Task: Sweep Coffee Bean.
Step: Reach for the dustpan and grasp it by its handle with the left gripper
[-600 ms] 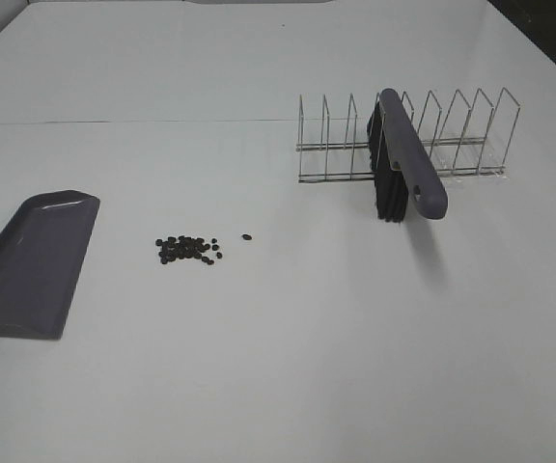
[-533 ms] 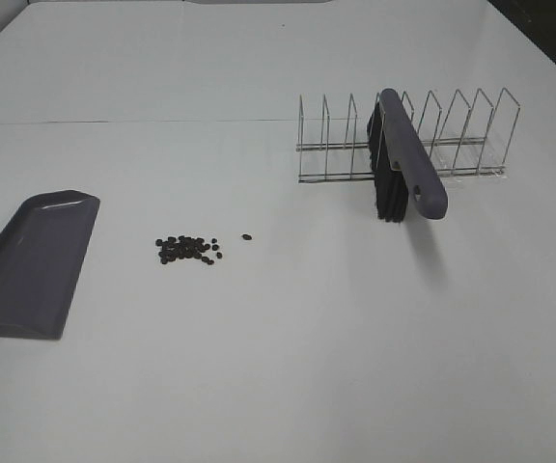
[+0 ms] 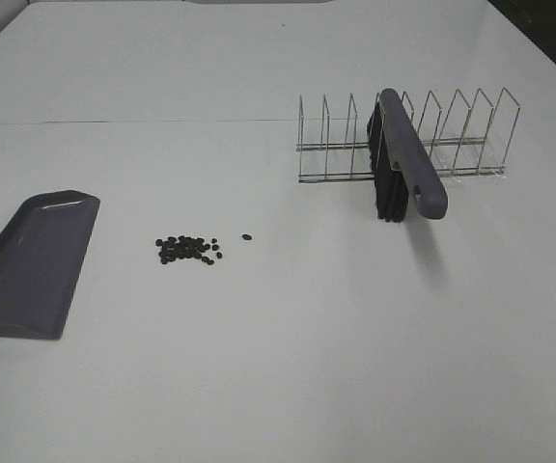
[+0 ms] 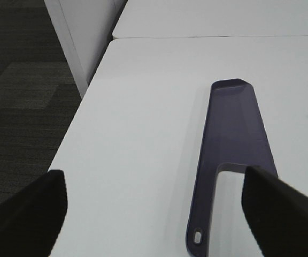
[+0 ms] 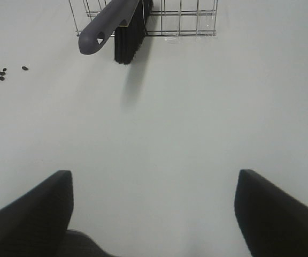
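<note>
Lying left of centre on the bench (image 3: 278,367), the coffee bean (image 3: 189,249) is sitting near the dustpan (image 3: 32,265); the left pincer (image 4: 151,171) and the right pincer (image 5: 153,173) are standing open, empty.

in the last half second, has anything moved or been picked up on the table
Nothing visibly changed in the high view. The coffee beans lie in the same cluster with one stray bean beside it, the dustpan lies flat at the left, and the brush rests in the wire rack.
</note>
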